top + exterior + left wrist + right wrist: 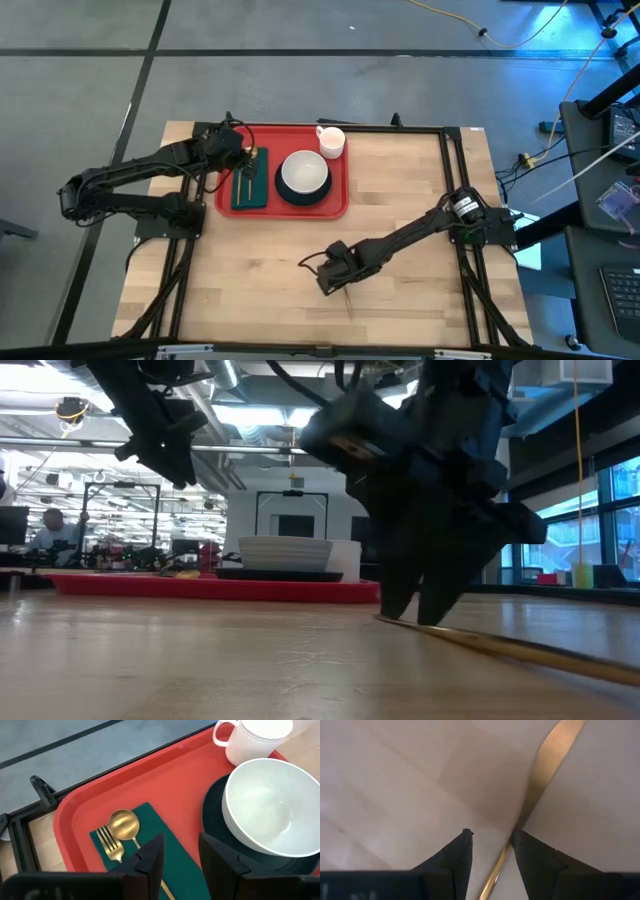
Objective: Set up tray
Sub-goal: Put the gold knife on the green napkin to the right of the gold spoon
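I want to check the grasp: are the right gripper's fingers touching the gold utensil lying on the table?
Cannot tell. In the right wrist view the gold utensil passes between the fingers, close to one, but neither contact nor a gap shows plainly.

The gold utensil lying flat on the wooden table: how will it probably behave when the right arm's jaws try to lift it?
The gold utensil looks thin, stiff and polished, so it may slip. It lies flat on the table, giving little edge to catch. The right gripper straddles its handle, so it may tilt once lifted.
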Motion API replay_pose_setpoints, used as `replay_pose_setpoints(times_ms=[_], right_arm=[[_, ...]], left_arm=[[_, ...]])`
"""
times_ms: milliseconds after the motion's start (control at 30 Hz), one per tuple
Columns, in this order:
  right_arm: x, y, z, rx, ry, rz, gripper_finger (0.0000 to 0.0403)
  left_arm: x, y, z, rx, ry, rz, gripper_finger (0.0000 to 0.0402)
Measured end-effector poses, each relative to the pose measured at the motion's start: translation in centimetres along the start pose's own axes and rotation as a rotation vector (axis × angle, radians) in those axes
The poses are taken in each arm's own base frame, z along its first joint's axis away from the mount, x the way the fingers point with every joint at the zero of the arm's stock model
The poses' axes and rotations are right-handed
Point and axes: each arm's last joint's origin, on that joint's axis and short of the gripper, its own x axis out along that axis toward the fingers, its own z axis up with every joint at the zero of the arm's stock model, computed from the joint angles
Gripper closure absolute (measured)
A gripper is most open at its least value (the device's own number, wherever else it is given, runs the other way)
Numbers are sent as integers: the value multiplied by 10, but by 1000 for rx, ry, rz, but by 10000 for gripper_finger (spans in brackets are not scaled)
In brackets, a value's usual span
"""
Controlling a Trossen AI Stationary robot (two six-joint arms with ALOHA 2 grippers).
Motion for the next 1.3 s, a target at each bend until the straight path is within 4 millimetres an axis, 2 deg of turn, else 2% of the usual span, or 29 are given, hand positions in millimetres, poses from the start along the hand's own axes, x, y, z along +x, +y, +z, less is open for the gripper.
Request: replay_pose_setpoints(times_ms=[300, 533, 767, 933, 1300], right_arm=[[1, -15, 28, -87, -80, -113, 254], [1, -24, 50, -130, -62, -143, 254], [1, -24, 51, -123, -51, -145, 261], [2, -23, 46, -123, -65, -150, 292], [1, -24, 46, -125, -47, -152, 397]], left_arm=[[0, -1, -1, -3, 23, -43, 288], [-1, -4, -2, 3, 27, -60, 288], [-3, -8, -4, 23, 29, -77, 288], [-3, -9, -5, 29, 24, -74, 288], [-3, -9, -5, 28, 24, -74, 288]])
